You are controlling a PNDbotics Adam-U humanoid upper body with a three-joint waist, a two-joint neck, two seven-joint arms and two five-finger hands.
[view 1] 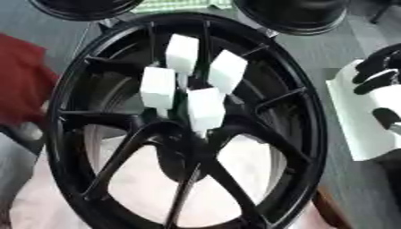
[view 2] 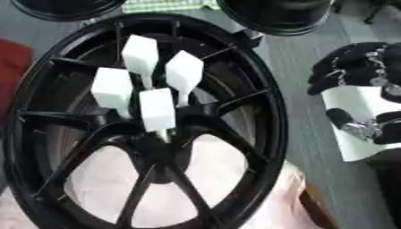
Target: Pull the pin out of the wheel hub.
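Black wheel (view 1: 184,129) lying flat, four white-capped pins (view 2: 157,109) seated in its hub. Right hand (view 2: 362,67) off to side, fingers apparently curled, holding nothing.

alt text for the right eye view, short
A black spoked wheel fills the view, with four white block-headed pins standing in its hub. The robot's right hand is at the right edge in front of a white object, clear of the wheel.
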